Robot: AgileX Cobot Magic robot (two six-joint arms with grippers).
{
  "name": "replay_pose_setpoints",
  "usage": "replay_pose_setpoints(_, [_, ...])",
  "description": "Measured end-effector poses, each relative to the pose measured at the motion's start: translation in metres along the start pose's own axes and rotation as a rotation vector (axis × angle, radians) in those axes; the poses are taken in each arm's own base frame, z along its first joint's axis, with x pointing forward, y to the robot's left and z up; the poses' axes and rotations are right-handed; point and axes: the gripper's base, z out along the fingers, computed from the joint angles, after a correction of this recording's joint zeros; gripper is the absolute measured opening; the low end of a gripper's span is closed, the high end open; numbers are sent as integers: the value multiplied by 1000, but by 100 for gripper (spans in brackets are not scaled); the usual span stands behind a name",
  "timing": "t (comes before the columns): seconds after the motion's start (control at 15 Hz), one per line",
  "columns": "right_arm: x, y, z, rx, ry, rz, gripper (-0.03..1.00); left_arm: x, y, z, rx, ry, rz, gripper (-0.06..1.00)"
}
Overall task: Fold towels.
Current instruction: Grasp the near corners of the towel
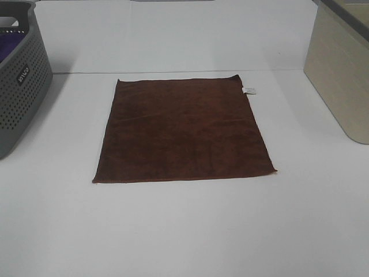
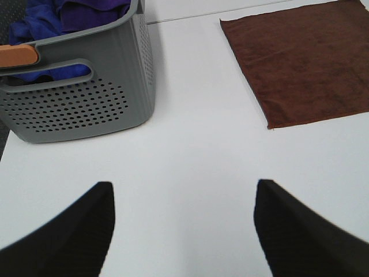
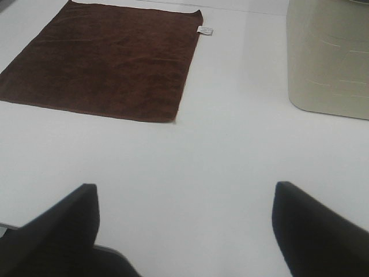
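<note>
A dark reddish-brown square towel [image 1: 181, 131] lies flat and unfolded in the middle of the white table, with a small white tag [image 1: 249, 90] at its far right edge. It also shows in the left wrist view [image 2: 305, 60] and the right wrist view [image 3: 104, 60]. Neither gripper shows in the exterior high view. My left gripper [image 2: 183, 231] is open and empty over bare table, apart from the towel's near left corner. My right gripper [image 3: 184, 234] is open and empty over bare table, apart from the towel's near right corner.
A grey perforated basket [image 1: 17, 81] stands at the left edge and holds blue and purple cloths [image 2: 63, 14]. A beige bin [image 1: 340, 75] stands at the right. Bare white table [image 1: 184, 231] lies in front of the towel.
</note>
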Motion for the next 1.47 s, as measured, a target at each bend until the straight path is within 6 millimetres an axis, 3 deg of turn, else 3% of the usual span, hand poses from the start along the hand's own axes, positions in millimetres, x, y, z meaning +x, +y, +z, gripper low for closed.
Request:
replay_pose_setpoints(1.2, [0, 1, 0, -13, -2, 12, 78, 0, 0, 0, 2, -1, -1, 66])
replay_pose_setpoints(1.47, [-29, -6, 15, 2, -46, 116, 76, -21, 3, -3, -30, -230, -2, 66])
